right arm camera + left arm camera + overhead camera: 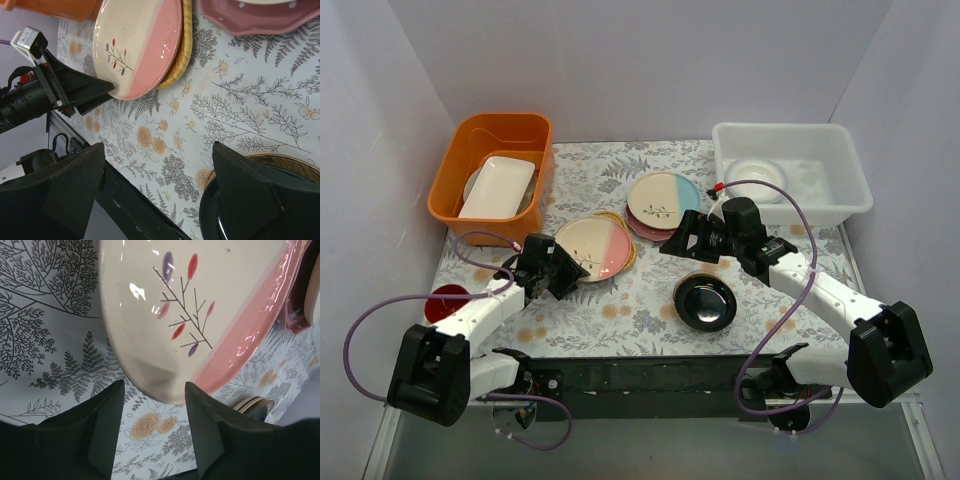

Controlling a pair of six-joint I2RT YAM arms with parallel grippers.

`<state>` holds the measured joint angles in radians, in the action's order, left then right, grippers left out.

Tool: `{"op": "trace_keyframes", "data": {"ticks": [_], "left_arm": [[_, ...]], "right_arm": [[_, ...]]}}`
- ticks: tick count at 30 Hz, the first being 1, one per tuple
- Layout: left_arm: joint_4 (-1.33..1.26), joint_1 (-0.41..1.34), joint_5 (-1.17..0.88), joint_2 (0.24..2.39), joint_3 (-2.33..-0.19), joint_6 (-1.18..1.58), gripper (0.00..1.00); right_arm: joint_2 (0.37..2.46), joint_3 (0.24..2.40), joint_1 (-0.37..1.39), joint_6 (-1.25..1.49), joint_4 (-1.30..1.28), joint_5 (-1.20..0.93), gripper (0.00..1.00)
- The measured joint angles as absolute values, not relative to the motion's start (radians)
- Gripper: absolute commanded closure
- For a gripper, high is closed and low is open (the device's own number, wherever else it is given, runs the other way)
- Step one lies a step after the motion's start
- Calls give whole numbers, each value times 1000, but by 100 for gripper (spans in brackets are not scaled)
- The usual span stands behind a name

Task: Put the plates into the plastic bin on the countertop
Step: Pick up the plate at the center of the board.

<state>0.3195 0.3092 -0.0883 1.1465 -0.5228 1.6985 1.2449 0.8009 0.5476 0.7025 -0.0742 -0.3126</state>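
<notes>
Left jaws straddle the near rim of the cream-and-pink plate (pixel 200 305), a finger on either side of it; whether they already pinch it I cannot tell. That plate lies left of the middle of the bench (pixel 630 315), stacked on a yellow plate (pixel 186 45), which I judge props its rim clear of the bench so a finger fits under. Right jaws stand wide apart with nothing between them, hovering near the middle beside the black plate (pixel 705 302). The bin (pixel 785 128) sits at the far right corner, with a white plate (pixel 755 175) inside.
</notes>
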Motion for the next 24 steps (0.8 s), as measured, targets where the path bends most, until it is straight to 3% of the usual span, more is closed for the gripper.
{"op": "trace_keyframes", "data": {"ticks": [3,13,24], "left_arm": [[290,301,-94,1167,-498,1700,61],[199,279,-127,1199,-477,1750,100],[234,285,-120,1160,-477,1728,100]], "right_arm": [[1246,787,548,703,-62,-313,6],[1263,773,548,707,-49,-313,6],[1265,768,548,711,-36,-321,6]]}}
